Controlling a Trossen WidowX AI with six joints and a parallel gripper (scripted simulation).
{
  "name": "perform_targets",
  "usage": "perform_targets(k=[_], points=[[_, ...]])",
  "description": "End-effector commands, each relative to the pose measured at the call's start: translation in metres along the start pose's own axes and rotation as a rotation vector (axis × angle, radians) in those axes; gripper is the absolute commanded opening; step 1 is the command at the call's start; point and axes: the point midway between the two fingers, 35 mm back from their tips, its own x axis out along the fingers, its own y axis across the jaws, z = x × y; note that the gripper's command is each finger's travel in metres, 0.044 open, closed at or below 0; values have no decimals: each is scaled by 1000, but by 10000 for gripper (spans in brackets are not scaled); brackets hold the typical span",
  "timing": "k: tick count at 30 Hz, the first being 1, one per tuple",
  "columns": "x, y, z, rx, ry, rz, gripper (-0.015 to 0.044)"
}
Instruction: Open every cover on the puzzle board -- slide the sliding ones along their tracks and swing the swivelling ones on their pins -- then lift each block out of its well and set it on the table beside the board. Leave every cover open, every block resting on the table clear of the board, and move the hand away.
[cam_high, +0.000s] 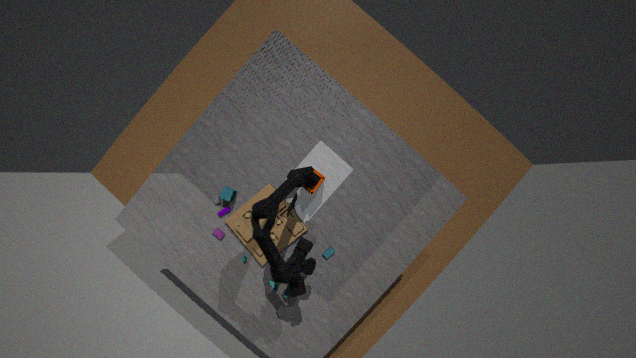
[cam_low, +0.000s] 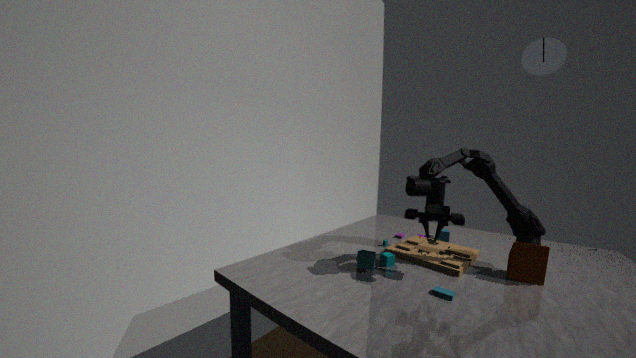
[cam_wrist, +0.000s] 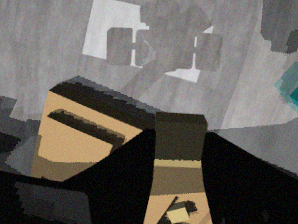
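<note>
The tan puzzle board (cam_high: 250, 206) (cam_low: 467, 257) (cam_wrist: 75, 145) lies on the table, with dark slots and pale knobs; which covers are open is too dim to tell. My gripper (cam_low: 433, 240) is above the board, pointing down, shut on a dark block (cam_wrist: 180, 137) that sits between the fingertips in the wrist view. Beside the board lie a flat teal block (cam_high: 328, 253) (cam_low: 443, 292), a magenta block (cam_high: 218, 233) (cam_low: 399, 235), a purple block (cam_high: 224, 212) and a small teal piece (cam_high: 244, 259) (cam_low: 385, 243). The arm hides part of the board in the top view.
A teal cube (cam_low: 387, 259) and a darker cube (cam_low: 366, 260) stand near the board. A larger teal object (cam_high: 228, 194) (cam_low: 444, 235) stands beyond it. An orange box (cam_low: 528, 263) (cam_high: 318, 181) is at the arm's base. A pale patch (cam_high: 330, 162) marks the table there.
</note>
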Motion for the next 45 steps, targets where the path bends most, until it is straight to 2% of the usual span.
perform_targets(k=[1,6,45], points=[[2,-5,15,2,-3,1,80],[5,-9,27,3,-3,0,80],[67,-13,29,3,-3,-1,80]])
